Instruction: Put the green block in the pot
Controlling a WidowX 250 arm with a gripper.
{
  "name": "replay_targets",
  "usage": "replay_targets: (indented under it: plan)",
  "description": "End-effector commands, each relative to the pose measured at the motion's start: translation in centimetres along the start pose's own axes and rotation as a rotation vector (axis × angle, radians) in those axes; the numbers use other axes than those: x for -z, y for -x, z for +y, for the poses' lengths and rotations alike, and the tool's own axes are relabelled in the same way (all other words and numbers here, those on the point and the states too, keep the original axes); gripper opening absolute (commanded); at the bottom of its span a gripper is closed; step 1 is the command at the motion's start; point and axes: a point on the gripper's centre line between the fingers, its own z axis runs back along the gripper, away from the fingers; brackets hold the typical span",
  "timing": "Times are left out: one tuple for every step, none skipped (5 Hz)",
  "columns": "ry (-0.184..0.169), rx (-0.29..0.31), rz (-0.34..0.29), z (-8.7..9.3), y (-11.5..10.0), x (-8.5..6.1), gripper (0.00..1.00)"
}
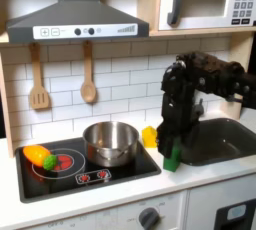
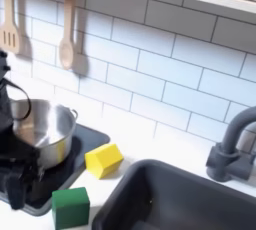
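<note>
Alignment matters most here: the small bright green squarish block point(image 1: 173, 157) sits on the white counter point(image 1: 200, 179), just off the black cooktop point(image 1: 60, 179) toward the first exterior view's right, with the dark sink basin point(image 1: 220, 139) beyond it. Your black gripper point(image 1: 168, 139) hangs directly over the block, fingertips low around it, but whether the fingers have closed on it or merely straddle it cannot be told from either exterior view. Confirm a square, centred grip before you lift. The round shiny silver metal pot point(image 1: 110, 142) stands on the cooktop, near the block on the first exterior view's left. A yellow toy piece point(image 2: 103, 159) lies between pot and block, so raise the block well above it and above the pot's rim before you travel across, then lower and release inside.
</note>
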Motion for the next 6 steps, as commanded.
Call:
replay_targets:
  plan:
    - [-0.017,-0.069,-0.064,0.3,-3.6,-0.4,1.00]
    - [-0.031,-0.094,-0.078,0.4,-5.4,-0.1,1.00]
    - [-0.039,-0.113,-0.076,0.5,-6.6,0.4,1.00]
    - [-0.034,-0.141,-0.057,0.5,-8.2,1.4,1.00]
    - [-0.030,-0.155,-0.041,0.6,-10.0,2.6,1.00]
    - [-0.027,-0.170,-0.028,0.8,-11.4,3.5,1.00]
